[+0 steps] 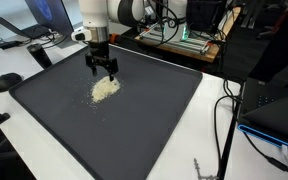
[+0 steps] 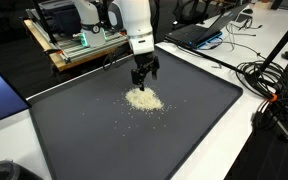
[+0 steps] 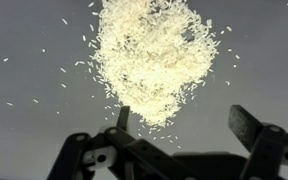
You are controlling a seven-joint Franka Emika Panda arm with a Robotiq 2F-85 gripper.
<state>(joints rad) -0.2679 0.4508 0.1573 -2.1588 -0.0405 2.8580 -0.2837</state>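
The gripper (image 1: 104,68) hangs with jaws spread wide, holding nothing, just above the pile of rice (image 1: 105,88) on the dark mat (image 1: 159,115), left of the frame's centre.

site: cluttered indoor lab or office | bench (image 1: 206,120): white top, dark grey mat (image 1: 154,125) covering most of it | behind: wooden rack (image 2: 74,48) of electronics, some green glow | edges: open laptop (image 2: 199,32), blue screen (image 1: 39,15), tangled black cables (image 2: 269,85) | light: even, soft, only faint shadows
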